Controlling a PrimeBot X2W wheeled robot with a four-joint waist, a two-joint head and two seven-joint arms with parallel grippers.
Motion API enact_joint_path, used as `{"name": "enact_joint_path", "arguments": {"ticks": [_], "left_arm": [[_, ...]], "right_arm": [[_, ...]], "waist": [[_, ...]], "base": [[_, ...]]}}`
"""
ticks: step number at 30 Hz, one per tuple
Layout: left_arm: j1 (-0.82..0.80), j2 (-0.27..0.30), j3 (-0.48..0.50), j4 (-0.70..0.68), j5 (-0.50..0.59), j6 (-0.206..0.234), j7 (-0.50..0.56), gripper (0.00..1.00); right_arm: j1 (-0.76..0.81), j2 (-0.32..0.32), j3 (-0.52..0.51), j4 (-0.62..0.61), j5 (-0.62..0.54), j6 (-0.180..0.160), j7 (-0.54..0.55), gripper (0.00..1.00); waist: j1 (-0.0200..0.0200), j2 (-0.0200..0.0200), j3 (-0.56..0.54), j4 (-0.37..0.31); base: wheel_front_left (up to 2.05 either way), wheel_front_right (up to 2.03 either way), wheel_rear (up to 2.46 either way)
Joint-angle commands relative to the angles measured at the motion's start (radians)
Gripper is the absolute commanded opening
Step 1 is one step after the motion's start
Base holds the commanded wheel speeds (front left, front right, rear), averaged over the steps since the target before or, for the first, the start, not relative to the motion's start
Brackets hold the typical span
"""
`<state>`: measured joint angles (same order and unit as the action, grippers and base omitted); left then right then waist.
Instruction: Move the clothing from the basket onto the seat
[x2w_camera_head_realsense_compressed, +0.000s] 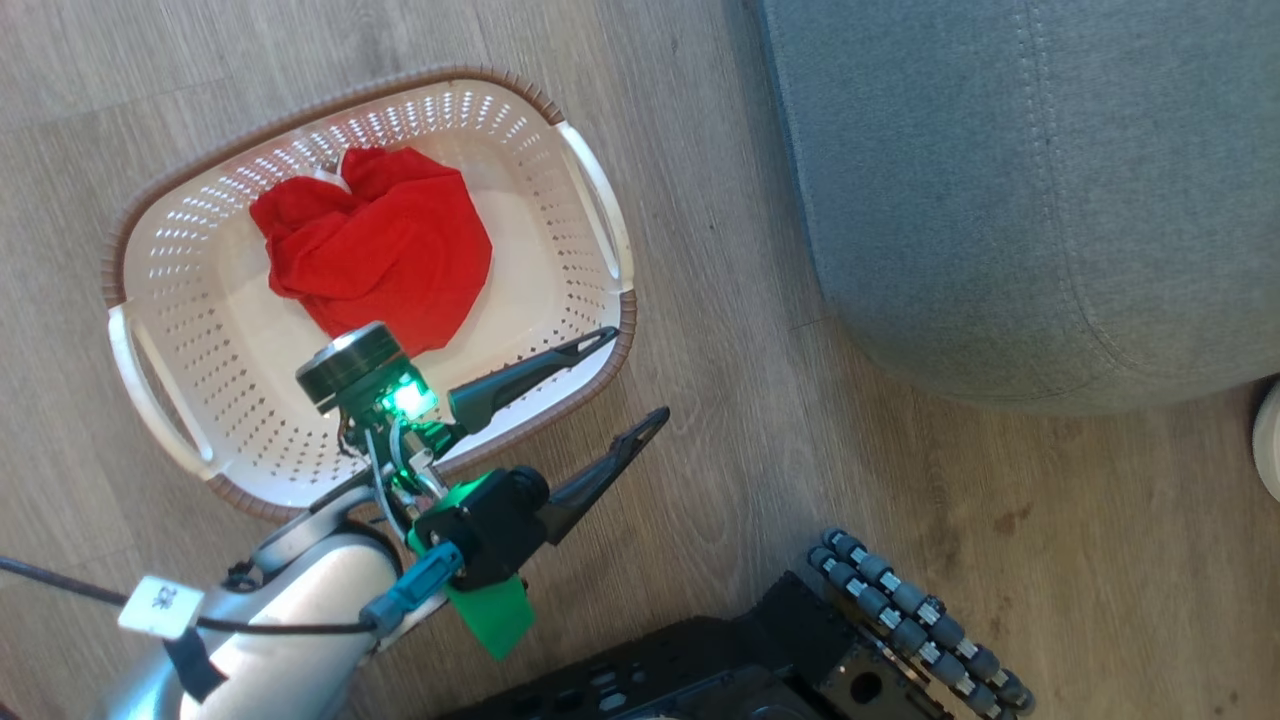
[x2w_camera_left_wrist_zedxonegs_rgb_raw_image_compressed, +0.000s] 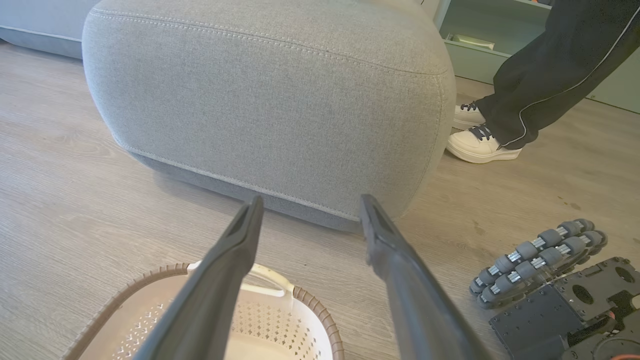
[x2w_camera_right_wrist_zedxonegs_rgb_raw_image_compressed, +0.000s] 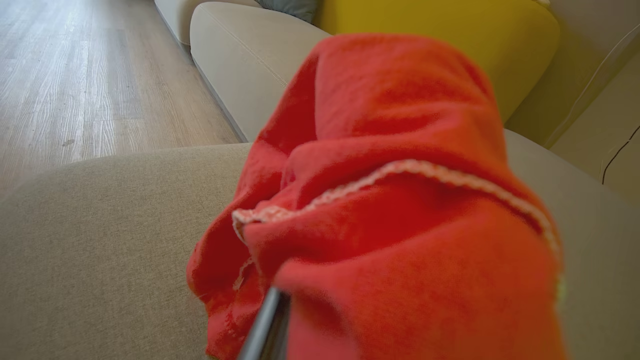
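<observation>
In the head view the basket (x2w_camera_head_realsense_compressed: 590, 200) sits on the wooden floor (x2w_camera_head_realsense_compressed: 760, 470) at about 10 o'clock. A red garment (x2w_camera_head_realsense_compressed: 375, 255) lies bunched on the basket's bottom, toward its 12 o'clock end. The seat (x2w_camera_head_realsense_compressed: 1050, 180) fills the 2 o'clock corner, apart from the basket with bare floor between them. The left gripper (x2w_camera_head_realsense_compressed: 637, 372) hangs over the basket's rim at 4 o'clock. Its jaws are spread wide and hold nothing, one finger above the basket and the other above the floor just outside. In the left wrist view the same spread fingers (x2w_camera_left_wrist_zedxonegs_rgb_raw_image_compressed: 235, 260) point at the side of the seat (x2w_camera_left_wrist_zedxonegs_rgb_raw_image_compressed: 275, 100). The basket (x2w_camera_left_wrist_zedxonegs_rgb_raw_image_compressed: 310, 300) shows at 6 o'clock, the roller wheel (x2w_camera_left_wrist_zedxonegs_rgb_raw_image_compressed: 540, 260) of the robot's base at 4 o'clock, and a person's white shoes (x2w_camera_left_wrist_zedxonegs_rgb_raw_image_compressed: 475, 145) and dark trouser leg (x2w_camera_left_wrist_zedxonegs_rgb_raw_image_compressed: 550, 65) at 2 o'clock. In the right wrist view the right gripper (x2w_camera_right_wrist_zedxonegs_rgb_raw_image_compressed: 295, 310) is clenched on a second garment (x2w_camera_right_wrist_zedxonegs_rgb_raw_image_compressed: 400, 200). This red cloth with a pale stitched hem bulks over the jaws, so that one dark finger (x2w_camera_right_wrist_zedxonegs_rgb_raw_image_compressed: 264, 327) shows at 6 o'clock. The garment is above the seat's top (x2w_camera_right_wrist_zedxonegs_rgb_raw_image_compressed: 100, 235), and I cannot tell whether it touches.
</observation>
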<state>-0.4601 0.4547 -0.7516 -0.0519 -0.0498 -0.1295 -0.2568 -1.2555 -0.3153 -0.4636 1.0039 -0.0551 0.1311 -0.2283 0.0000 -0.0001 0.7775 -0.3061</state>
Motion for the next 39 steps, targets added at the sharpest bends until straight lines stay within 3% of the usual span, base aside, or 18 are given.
{"name": "enact_joint_path", "arguments": {"ticks": [1, 9, 11, 12, 13, 29, 39], "left_arm": [[-0.007, 0.012, 0.024, -0.040, 0.013, -0.001, -0.005, 1.00], [-0.011, 0.007, 0.029, -0.043, 0.003, -0.001, -0.005, 1.00], [-0.009, 0.005, 0.029, -0.046, -0.001, -0.001, -0.005, 1.00], [-0.009, 0.005, 0.028, -0.047, -0.001, -0.001, -0.005, 1.00], [-0.008, 0.005, 0.028, -0.046, -0.001, -0.001, -0.005, 1.00], [0.008, -0.061, 0.078, -0.020, -0.039, -0.001, -0.005, 1.00], [0.049, -0.153, 0.083, 0.007, -0.051, -0.001, -0.005, 1.00]], "right_arm": [[-0.021, -0.023, -0.014, -0.002, -0.013, 0.000, 0.007, 0.00], [-0.041, -0.030, -0.032, 0.140, -0.059, 0.000, 0.026, 0.00], [-0.047, -0.031, -0.037, 0.156, -0.067, 0.000, 0.022, 0.34], [-0.048, -0.032, -0.040, 0.160, -0.073, 0.000, 0.017, 0.75], [-0.050, -0.032, -0.044, 0.163, -0.078, 0.000, 0.013, 1.00], [-0.005, -0.026, -0.042, 0.226, -0.186, 0.000, 0.001, 1.00], [0.043, -0.025, 0.038, 0.269, -0.166, 0.000, 0.010, 1.00]], "waist": [[0.0000, 0.0001, 0.003, 0.001], [0.0000, 0.0001, 0.006, 0.006], [0.0000, 0.0001, 0.003, 0.006], [0.0000, 0.0001, 0.001, 0.006], [0.0000, 0.0001, -0.002, 0.005], [0.0000, 0.0001, -0.134, -0.002], [0.0000, 0.0001, -0.287, 0.002]], "base": [[0.00, 0.00, 0.00], [0.00, 0.00, 0.00], [0.00, 0.00, 0.00], [0.00, 0.00, 0.00], [0.00, 0.00, 0.00], [0.00, 0.00, 0.00], [0.00, 0.00, 0.00]]}}
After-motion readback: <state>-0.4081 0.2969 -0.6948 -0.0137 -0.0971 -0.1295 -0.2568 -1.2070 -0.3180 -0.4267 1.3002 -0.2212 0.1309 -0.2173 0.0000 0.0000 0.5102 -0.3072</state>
